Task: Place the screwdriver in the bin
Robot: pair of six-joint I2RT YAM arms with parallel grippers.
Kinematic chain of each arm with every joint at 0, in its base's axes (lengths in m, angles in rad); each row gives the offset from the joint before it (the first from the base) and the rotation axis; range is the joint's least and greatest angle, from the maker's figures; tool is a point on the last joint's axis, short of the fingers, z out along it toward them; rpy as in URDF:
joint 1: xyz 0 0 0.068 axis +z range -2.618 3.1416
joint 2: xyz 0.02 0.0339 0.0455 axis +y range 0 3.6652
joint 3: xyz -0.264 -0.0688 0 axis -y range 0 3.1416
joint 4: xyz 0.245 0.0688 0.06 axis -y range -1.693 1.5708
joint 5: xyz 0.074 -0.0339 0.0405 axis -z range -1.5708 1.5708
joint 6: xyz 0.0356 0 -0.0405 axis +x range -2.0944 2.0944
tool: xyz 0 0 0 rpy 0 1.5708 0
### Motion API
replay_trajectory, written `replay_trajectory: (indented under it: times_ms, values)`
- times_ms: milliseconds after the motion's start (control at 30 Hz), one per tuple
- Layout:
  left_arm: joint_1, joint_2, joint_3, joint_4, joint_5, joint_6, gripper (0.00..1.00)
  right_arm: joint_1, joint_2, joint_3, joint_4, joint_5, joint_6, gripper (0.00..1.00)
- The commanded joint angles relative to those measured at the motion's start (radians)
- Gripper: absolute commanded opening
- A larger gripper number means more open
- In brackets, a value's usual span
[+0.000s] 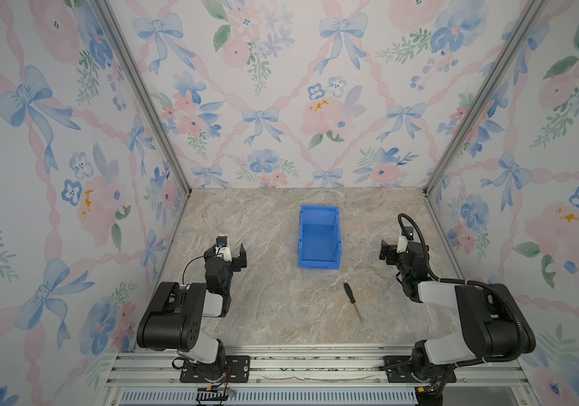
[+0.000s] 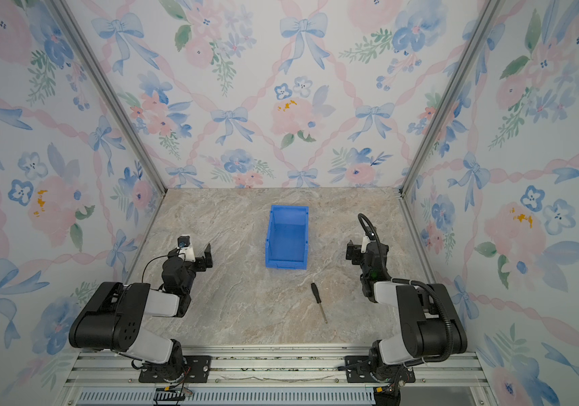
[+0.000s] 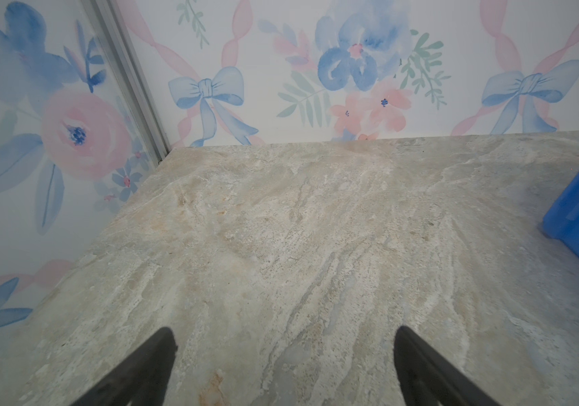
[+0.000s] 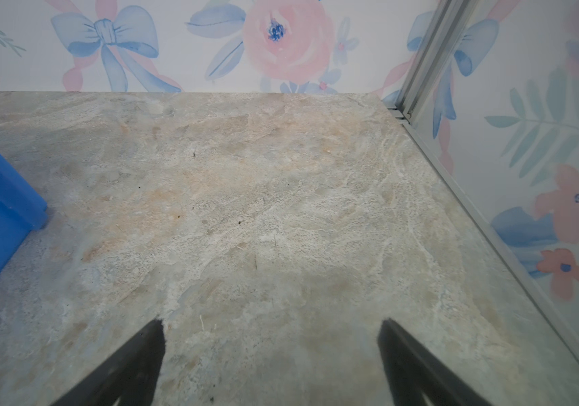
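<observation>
The little screwdriver [image 1: 352,301] lies flat on the stone-look table [image 1: 263,316]. It is not in the blue bin [image 1: 318,264]. It lies just in front of the bin, a bit toward the right arm's side, and does not touch it. Its black handle points toward the bin and its thin silver tip points away from it. The bin stands upright in the middle of the table, with its low lip facing the screwdriver.

The left gripper [image 1: 241,258] hangs over the table to the left of the bin, well apart from it. Its two black fingers [image 3: 140,369] are spread wide and hold nothing. The right gripper [image 1: 386,253] hangs on the other side of the bin, also apart from it. Its fingers [image 4: 407,362] are spread wide too, with only bare table between them. Neither gripper touches the screwdriver.

The walls [image 1: 281,105] around the table have paper with blue bows and pink flowers.
</observation>
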Motion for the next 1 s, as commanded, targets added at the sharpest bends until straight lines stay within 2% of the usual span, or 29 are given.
replay_trajectory:
  times_ms: [0,133,233,300,433,567,633,767,967]
  values:
    - [0.007,-0.085,0.067,-0.191,-0.046,-0.038,0.98,0.037,-0.093,0.038,-0.129,0.057,-0.025,0.97]
    - [0.008,-0.174,0.139,-0.453,-0.043,-0.063,0.98,0.107,-0.201,0.074,-0.283,0.146,-0.021,0.97]
    - [0.006,-0.224,0.229,-0.710,-0.088,-0.176,0.98,0.150,-0.255,0.160,-0.495,0.221,0.051,0.97]
    - [0.006,-0.248,0.272,-0.832,-0.077,-0.228,0.97,0.167,-0.265,0.241,-0.681,0.276,0.140,0.97]
    - [0.000,-0.260,0.359,-1.059,-0.026,-0.337,0.97,0.176,-0.239,0.389,-1.012,0.265,0.314,0.97]
    - [-0.010,-0.261,0.376,-1.135,0.123,-0.381,0.97,0.227,-0.199,0.477,-1.187,0.211,0.369,0.97]
    - [-0.022,-0.272,0.372,-1.145,0.178,-0.399,0.98,0.258,-0.184,0.493,-1.217,0.178,0.381,0.97]
    - [-0.056,-0.298,0.376,-1.189,0.226,-0.449,0.97,0.323,-0.181,0.455,-1.156,0.073,0.369,0.97]
    - [-0.148,-0.315,0.401,-1.258,0.246,-0.469,0.97,0.379,-0.184,0.394,-1.156,-0.014,0.384,0.97]
